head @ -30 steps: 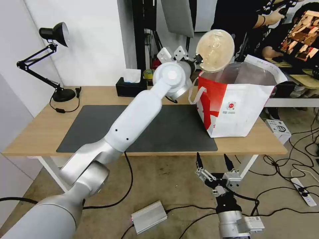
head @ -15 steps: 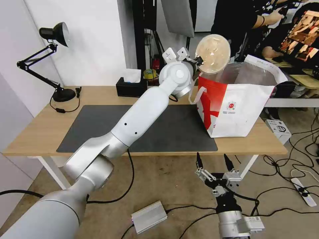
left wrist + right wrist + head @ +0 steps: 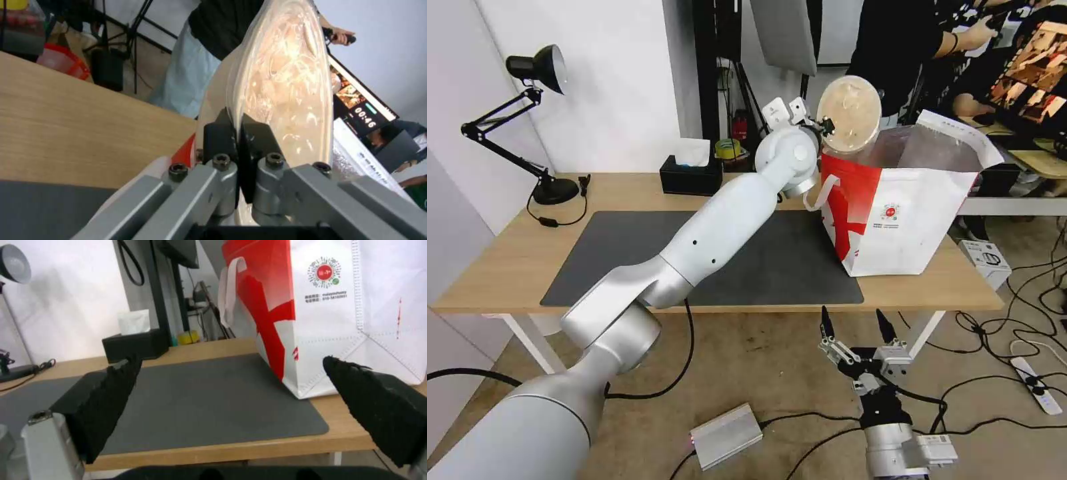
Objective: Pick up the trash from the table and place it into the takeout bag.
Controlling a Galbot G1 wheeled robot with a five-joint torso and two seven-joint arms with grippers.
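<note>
Head view: beige bowl (image 3: 848, 115) held up on edge, tilted, just above the near-left corner of the takeout bag (image 3: 917, 220), open mouth and silver lining right below. Pinched at the rim by the left gripper (image 3: 825, 124), fingers (image 3: 222, 136) clamped tight on either side of the thin edge, as seen up close from the left wrist. Left arm stretched long across the table (image 3: 514, 267), over the dark grey mat (image 3: 620, 247). Bag stood upright at the mat's right end, red side panel facing the arm, round red logo to the front. Black tissue box (image 3: 689, 175) sat at the table's far edge, desk lamp (image 3: 534, 67) off at the far left corner. Right gripper (image 3: 854, 327) parked low before the table's front edge, jaws spread wide, nothing between them.
</note>
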